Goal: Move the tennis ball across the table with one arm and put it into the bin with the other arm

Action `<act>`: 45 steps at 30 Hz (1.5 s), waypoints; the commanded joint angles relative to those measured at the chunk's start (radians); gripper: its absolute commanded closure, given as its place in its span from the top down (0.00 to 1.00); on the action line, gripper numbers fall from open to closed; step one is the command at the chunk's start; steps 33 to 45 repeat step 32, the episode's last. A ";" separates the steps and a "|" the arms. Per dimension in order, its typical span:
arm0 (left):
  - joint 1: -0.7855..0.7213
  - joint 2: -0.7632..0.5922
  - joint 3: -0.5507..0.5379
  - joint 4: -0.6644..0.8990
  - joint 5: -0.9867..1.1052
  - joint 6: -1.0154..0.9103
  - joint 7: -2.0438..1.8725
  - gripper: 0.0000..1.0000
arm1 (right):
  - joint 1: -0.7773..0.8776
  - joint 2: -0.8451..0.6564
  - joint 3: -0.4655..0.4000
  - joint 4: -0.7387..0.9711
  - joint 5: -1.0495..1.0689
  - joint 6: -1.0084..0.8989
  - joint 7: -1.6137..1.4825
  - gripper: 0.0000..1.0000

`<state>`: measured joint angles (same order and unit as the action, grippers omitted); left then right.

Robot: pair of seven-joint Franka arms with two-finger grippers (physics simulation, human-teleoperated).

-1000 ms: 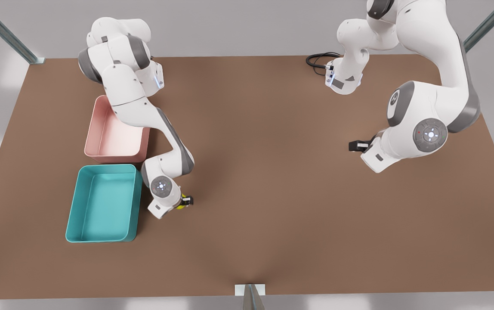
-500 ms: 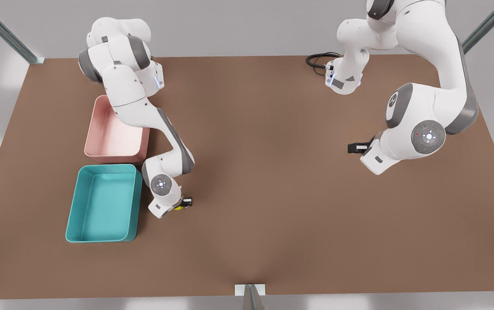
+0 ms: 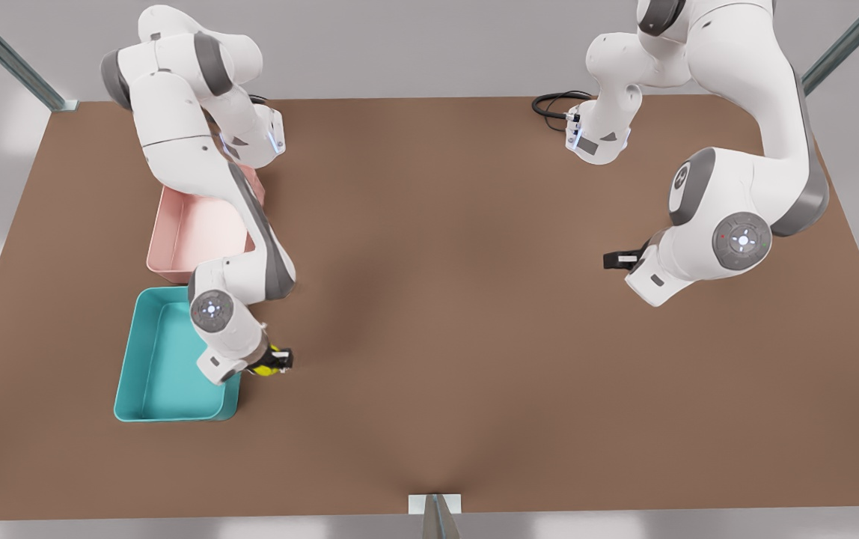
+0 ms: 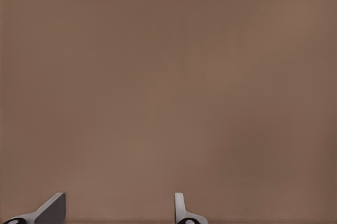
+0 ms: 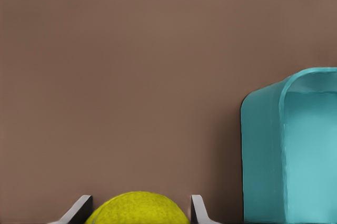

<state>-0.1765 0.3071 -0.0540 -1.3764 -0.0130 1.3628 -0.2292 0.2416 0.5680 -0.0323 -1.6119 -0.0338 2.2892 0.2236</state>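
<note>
- Between the fingers of the right gripper (image 3: 274, 364) sits the tennis ball (image 3: 263, 367), clamped from both sides; the right wrist view shows its yellow-green top (image 5: 138, 208) wedged between the two grey fingertips (image 5: 79, 209), so the grip looks sound.
- Just beside that gripper, toward the front view's left, stands the teal bin (image 3: 147, 374); the ball hangs close to the bin's near wall (image 5: 263, 155) but not yet over the opening (the wrist itself already overlaps the rim in the front view).
- Judged from this, the step in hand is the carry to the bin: the ball is held above the table (image 3: 474, 374) so it can pass over the wall rather than bump it.
- Behind the teal bin lies a pink bin (image 3: 190, 239), partly covered by the same arm's forearm.
- Well apart, on the front view's right, the left gripper (image 3: 616, 259) waits over bare table, its fingers (image 4: 52, 208) spread with nothing between them.
- A black cable (image 3: 553, 103) coils at the table's far edge.
</note>
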 commanded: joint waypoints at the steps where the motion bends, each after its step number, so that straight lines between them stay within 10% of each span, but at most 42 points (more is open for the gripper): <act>1: 0.000 0.000 0.000 0.000 -0.001 0.001 -0.015 1.00 | -0.050 -0.042 -0.001 0.004 0.006 -0.116 -0.365 0.59; 12: 0.000 0.000 0.000 0.000 -0.001 -0.001 -0.015 1.00 | -0.196 0.059 -0.020 0.052 0.101 -0.135 -0.668 0.60; 14: 0.000 0.000 0.000 0.000 -0.001 -0.001 -0.015 1.00 | -0.196 0.061 -0.023 0.052 0.101 -0.134 -0.667 1.00; 20: 0.000 0.007 0.000 0.000 0.001 0.001 -0.015 1.00 | -0.166 0.055 -0.015 0.118 0.098 -0.151 -0.652 1.00; 27: 0.000 0.006 -0.001 0.000 -0.001 -0.001 -0.013 1.00 | -0.048 -0.260 -0.015 0.342 -0.018 -0.882 -0.207 1.00; 45: 0.003 0.001 0.000 -0.001 0.002 0.021 -0.013 1.00 | -0.127 -0.424 0.029 0.179 -0.021 -0.884 -0.178 1.00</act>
